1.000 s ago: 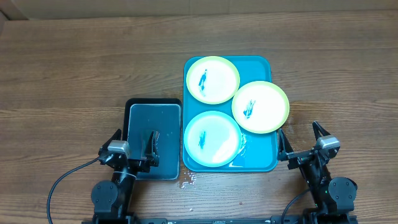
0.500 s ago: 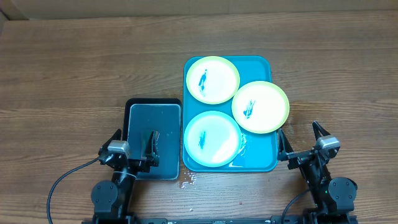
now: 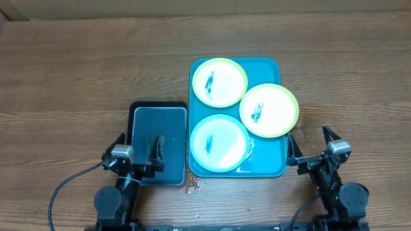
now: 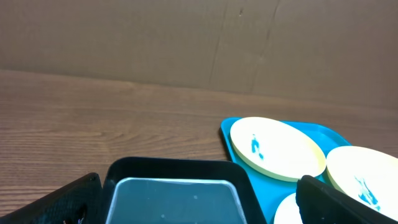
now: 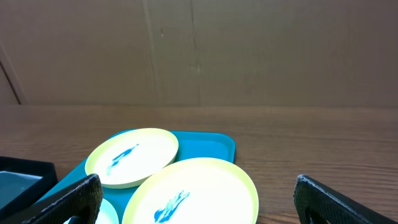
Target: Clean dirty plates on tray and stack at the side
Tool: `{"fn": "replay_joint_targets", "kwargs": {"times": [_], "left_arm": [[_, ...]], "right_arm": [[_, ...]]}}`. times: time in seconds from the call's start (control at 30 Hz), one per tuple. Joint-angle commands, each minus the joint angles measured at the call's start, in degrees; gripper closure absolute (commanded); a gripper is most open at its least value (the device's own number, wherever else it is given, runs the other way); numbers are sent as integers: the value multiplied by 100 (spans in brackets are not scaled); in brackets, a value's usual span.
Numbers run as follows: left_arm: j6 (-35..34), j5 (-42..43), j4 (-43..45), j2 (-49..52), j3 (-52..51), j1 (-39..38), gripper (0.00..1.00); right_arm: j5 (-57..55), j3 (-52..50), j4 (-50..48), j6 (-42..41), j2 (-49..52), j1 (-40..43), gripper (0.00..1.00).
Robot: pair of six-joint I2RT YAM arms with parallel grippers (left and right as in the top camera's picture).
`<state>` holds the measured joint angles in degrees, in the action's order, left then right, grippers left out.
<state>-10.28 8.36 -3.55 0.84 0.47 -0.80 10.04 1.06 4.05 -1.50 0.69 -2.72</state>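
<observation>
I work at a wide wooden table (image 3: 77, 70), its brown boards running left to right, streaked with darker grain. Along the far edge stands a plain brown cardboard wall (image 4: 124, 37), matte, with an upright crease (image 4: 215, 43) and a second, slanted fold beside it. The light is soft and even, throwing hardly any shadow on the wood. A few pale, wet-looking specks (image 3: 192, 186) lie on the tabletop near my front edge.

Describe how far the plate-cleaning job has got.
Done: nothing; the far plate, right plate and near plate all lie smeared on the turquoise tray. In hand: nothing; left gripper and right gripper are open, empty. Left: clean all three, stack them aside.
</observation>
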Motion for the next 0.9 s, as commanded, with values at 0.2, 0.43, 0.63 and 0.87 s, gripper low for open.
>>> {"fn": "replay_joint_targets", "kwargs": {"times": [0.2,0.43,0.63,0.87], "left_arm": [[92,4,-7,-59,-20,-70,0],[92,4,-7,-59,-20,-70,0],[83,323,251,-59,-20,-70,0],[-382,1115,837,-59,31,-70,0]], "right_arm": [[-57,-61,-35,4,-52,-26,0],[-57,-61,-37,4,-52,-26,0],[254,-61,-57,-52,-52,-28,0],[1217,0,-643,-352,-52,-26,0]]}}
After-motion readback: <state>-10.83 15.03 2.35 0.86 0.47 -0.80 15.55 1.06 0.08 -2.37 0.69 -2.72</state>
